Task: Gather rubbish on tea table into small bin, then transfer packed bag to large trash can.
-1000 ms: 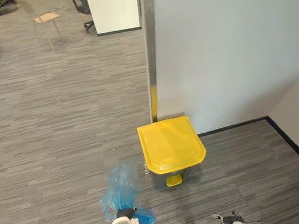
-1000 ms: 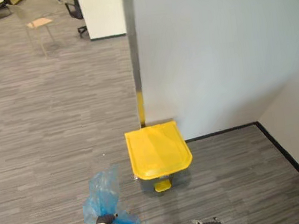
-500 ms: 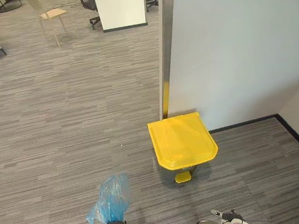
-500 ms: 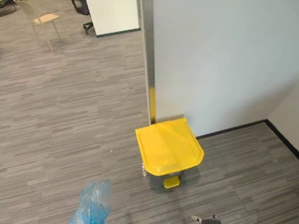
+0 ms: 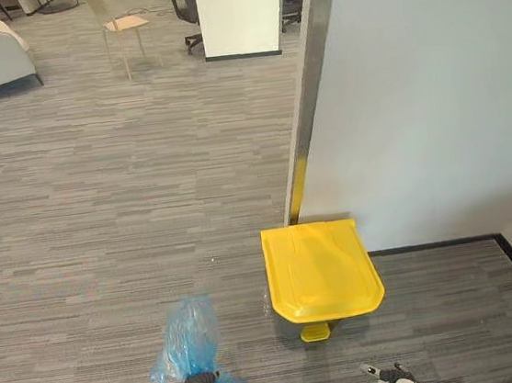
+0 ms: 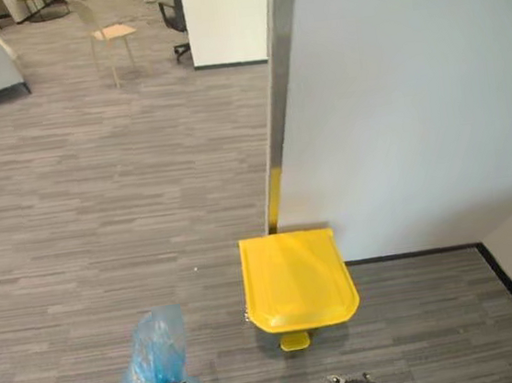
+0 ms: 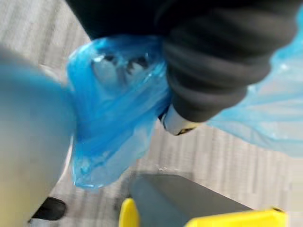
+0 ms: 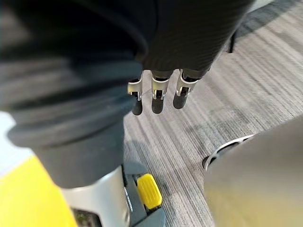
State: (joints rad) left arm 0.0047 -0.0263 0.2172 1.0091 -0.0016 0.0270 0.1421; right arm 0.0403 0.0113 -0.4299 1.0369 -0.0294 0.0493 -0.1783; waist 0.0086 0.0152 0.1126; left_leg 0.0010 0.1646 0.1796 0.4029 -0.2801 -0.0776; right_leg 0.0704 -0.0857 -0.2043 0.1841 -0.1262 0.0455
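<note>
**A:** What do the left hand's fingers have?

**B:** One silver finger presses into bunched plastic, and the rest are curled out of sight in it. They are closed round the gathered neck of the thin, crinkled blue plastic rubbish bag. The loose top flares up above the fist. I'd say the hand grips there so the packed part hangs clear and nothing spills.

**A:** And the right hand?

**B:** Its fingers hang straight and relaxed, with nothing in them. It sits low in front of the bin, above the yellow foot pedal, probably kept free for the lid.

**A:** Which bin?

**B:** The grey pedal bin with a flat yellow lid. Its back is against the pale wall, beside the wall's metal-edged corner, and it stands on grey striped carpet. The pedal faces the robot.

**A:** Where is the bag relative to it?

**B:** To the bin's left and on its pedal side, near it but apart and not over the lid.

**A:** So what is left to do?

**B:** The lid is down. I judge it has to be lifted, and the bag carried across above the opening before the left hand lets go.
</note>
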